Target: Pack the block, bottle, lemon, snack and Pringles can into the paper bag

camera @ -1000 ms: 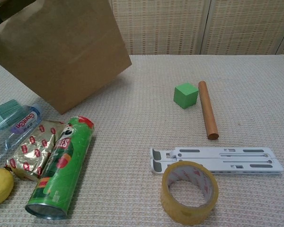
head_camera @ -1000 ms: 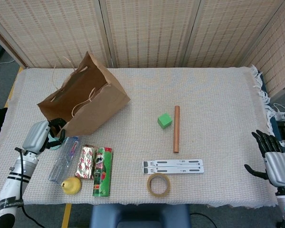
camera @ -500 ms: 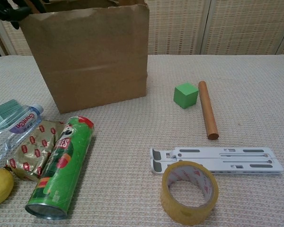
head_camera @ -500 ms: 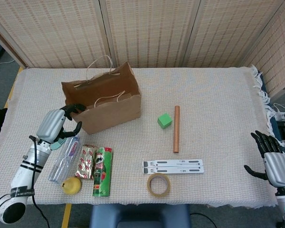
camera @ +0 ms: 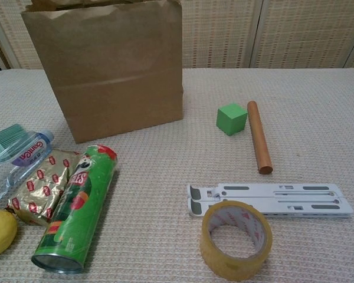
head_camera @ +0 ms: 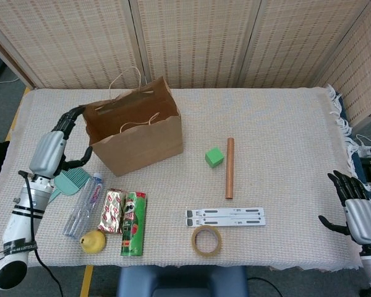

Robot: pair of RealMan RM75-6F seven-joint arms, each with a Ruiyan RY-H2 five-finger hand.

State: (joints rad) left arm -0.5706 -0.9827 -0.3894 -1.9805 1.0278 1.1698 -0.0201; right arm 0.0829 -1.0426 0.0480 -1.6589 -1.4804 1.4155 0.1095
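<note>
Paper bag (head_camera: 139, 133) standing upright with its mouth open, on the left half of the cloth-covered table (head_camera: 284, 124). Near its front left corner lie the bottle (head_camera: 83, 205), snack (head_camera: 112, 210) and Pringles can (head_camera: 133, 223) side by side, with the lemon (head_camera: 93, 241) at the bottle's near end. The green block (head_camera: 214, 156) sits to the bag's right, just beside a wooden rod (head_camera: 230, 167). Left hand (head_camera: 57, 145), fingers spread and holding nothing, reaches the bag's left rim. Right hand (head_camera: 355, 207), fingers apart and empty, hangs at the table's right edge. A white folding stand (head_camera: 226, 216) and tape roll (head_camera: 206, 240) lie near the front edge.
</note>
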